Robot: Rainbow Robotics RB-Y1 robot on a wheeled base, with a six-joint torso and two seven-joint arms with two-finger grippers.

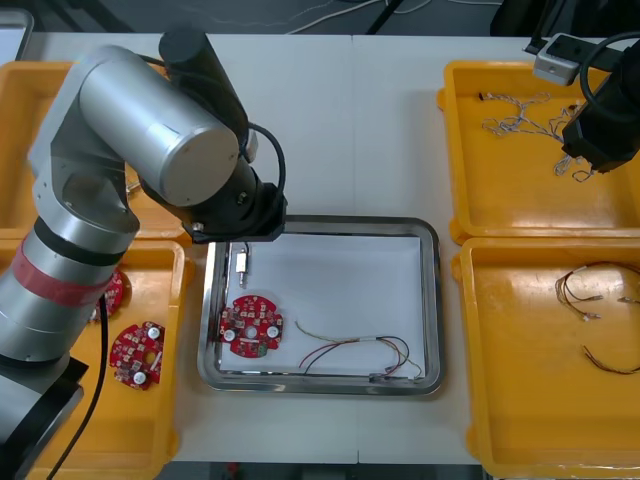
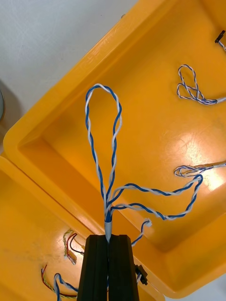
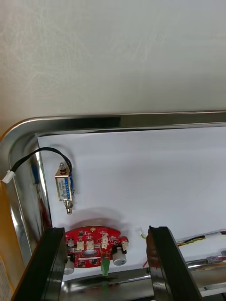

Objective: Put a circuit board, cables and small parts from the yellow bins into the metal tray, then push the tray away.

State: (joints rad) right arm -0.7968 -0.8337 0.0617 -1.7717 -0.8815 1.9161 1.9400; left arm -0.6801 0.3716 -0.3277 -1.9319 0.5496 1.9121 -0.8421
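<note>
Hanging limp and judged light, the blue and white cable (image 2: 101, 141) is pinched by its middle in the closed right gripper (image 2: 108, 237) over the yellow bin (image 1: 510, 200) at the front view's upper right, while the left gripper (image 3: 106, 233) is held spread above the tray (image 3: 141, 120).

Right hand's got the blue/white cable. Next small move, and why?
Probably carry it across to the metal tray. The right hand is shut on the twisted blue and white cable over the far right yellow bin. The tray holds a circuit board, a small metal part and a red and yellow cable, but no blue one. The left hand hovers open over its left side.
</note>
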